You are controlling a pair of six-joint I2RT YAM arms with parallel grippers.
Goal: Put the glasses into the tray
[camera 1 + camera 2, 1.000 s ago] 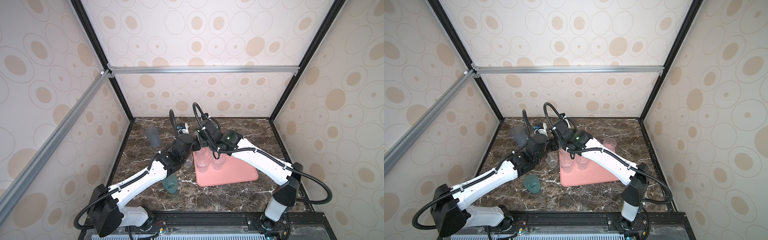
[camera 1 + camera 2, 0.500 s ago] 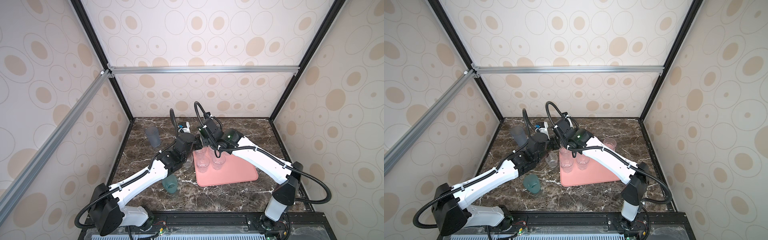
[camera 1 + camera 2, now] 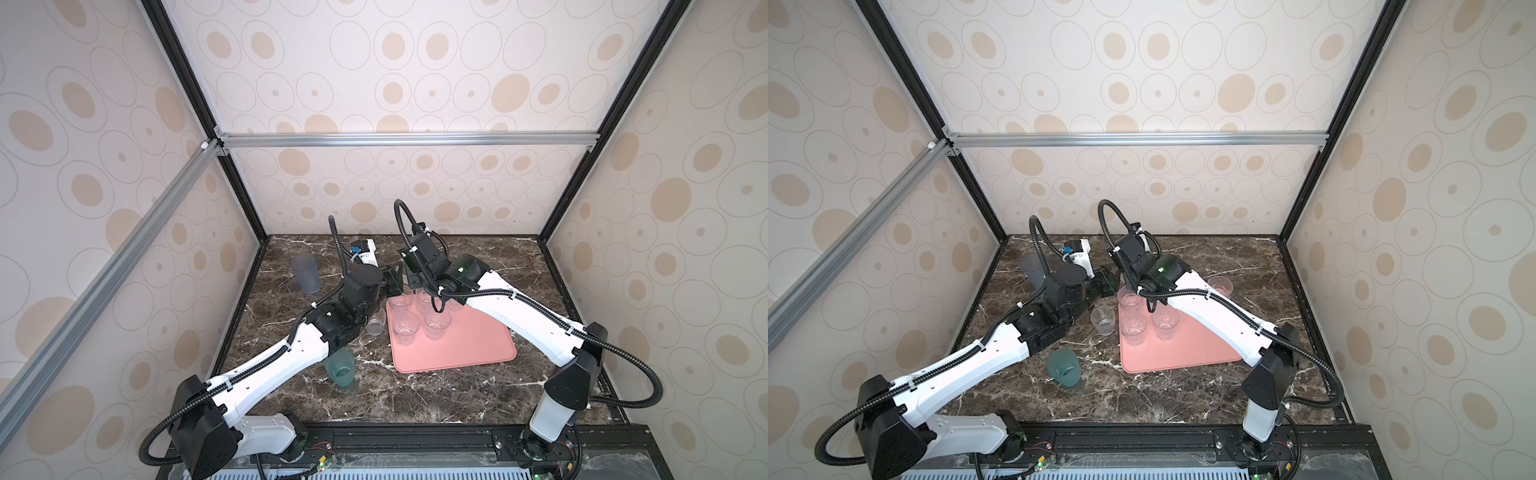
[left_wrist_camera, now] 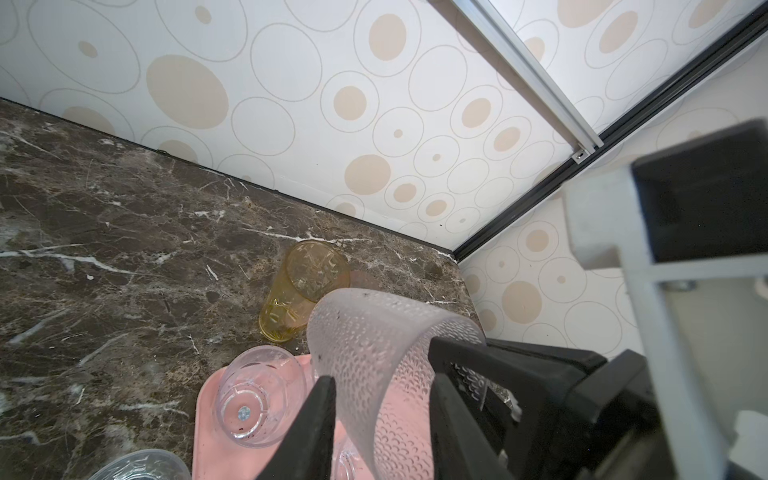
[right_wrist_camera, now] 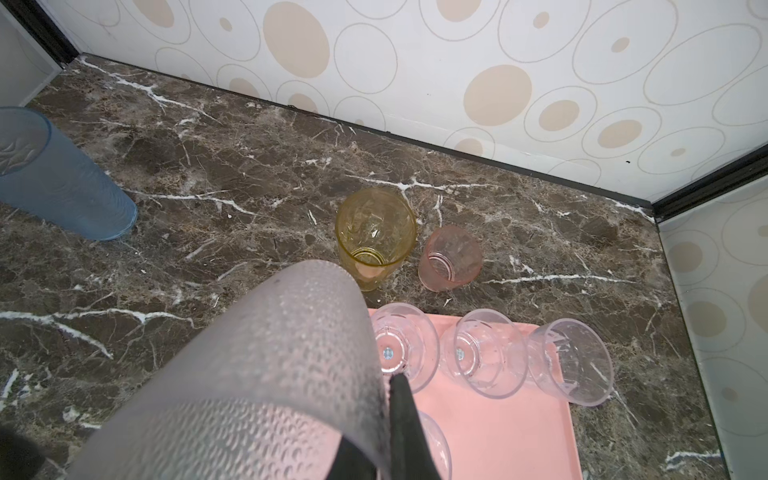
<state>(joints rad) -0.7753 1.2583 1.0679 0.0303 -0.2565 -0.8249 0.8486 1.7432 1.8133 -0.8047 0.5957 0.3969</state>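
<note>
**Now passing the frosted glass over the tray corner**

I am watching the frosted glass [image 4: 374, 374] hanging tilted between both arms at the centre of both top views, over the upper left corner of the tray [image 3: 469, 349]. The right gripper [image 5: 382, 399] is clamping the wall at the mouth end, jaws fully closed on it, with one finger showing outside. The left gripper [image 4: 384, 365] is straddling the wall at the same end with its fingers part way apart, and I cannot tell whether they are pressing.

I am judging this tumbler to be light, thin-walled and slightly springy. Its dimpled skin is probably giving the pads some bite. It is also tall enough to topple among the clear glasses [image 3: 405, 328] standing at the tray's upper left. I am favouring a gentle hold across the lower body, or on the wall near the rim.

The amber glass [image 5: 374, 232], pink glass [image 5: 451, 257], blue-grey glass [image 5: 54, 178] and teal glass [image 3: 340, 368] are standing off the tray on the marble table [image 5: 208, 166].
</note>
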